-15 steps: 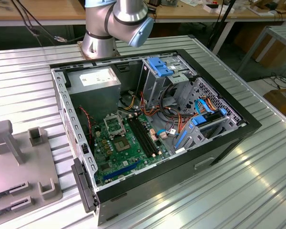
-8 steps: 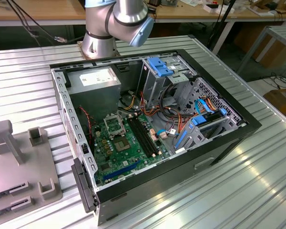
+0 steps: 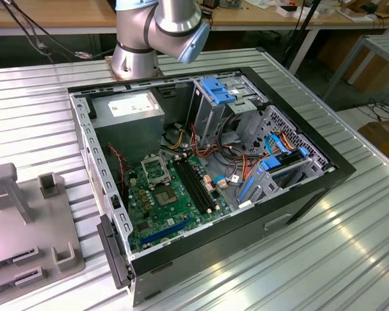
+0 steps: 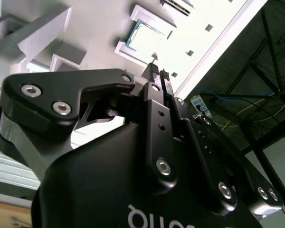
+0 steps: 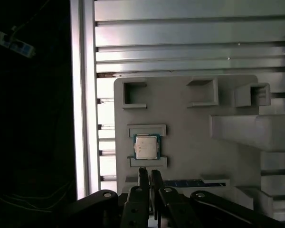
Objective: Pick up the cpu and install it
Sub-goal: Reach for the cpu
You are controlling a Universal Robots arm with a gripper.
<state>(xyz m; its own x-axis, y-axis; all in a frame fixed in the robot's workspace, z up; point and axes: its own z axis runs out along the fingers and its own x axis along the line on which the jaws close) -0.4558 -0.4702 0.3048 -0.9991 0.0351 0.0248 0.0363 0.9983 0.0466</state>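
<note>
**Item 1, cpu** (image 5: 146, 146). I logged it lying flat, metal top up, on the grey tray (image 5: 194, 118). It sat between two low brackets (image 5: 147, 130) that met opposite edges, and the other two edges stood free. The second wrist view gave the cpu (image 4: 146, 38) in the same seat.
- Handling, as I judged it: light, thin and stiff. The smooth lid would slip under a loose pinch, and the underside was too delicate to drag or knock.
- Best hold, in my judgement: the two free edges, taken squarely with gentle force.

**Item 2, tool** (image 5: 149, 175). I read its fingers as drawn narrow, almost touching, with nothing between them. It hung over the tray near the cpu but apart from it, and the second wrist view showed the tool (image 4: 158, 73) pointing toward the chip.

**Item 3, case** (image 3: 337, 170). It stood open on the worktop (image 3: 356, 259), with the green board (image 3: 149, 214) and silver-framed socket (image 3: 157, 168) inside. The tray (image 3: 13, 240) stood to the exterior view's left of it, well apart from the socket.
</note>
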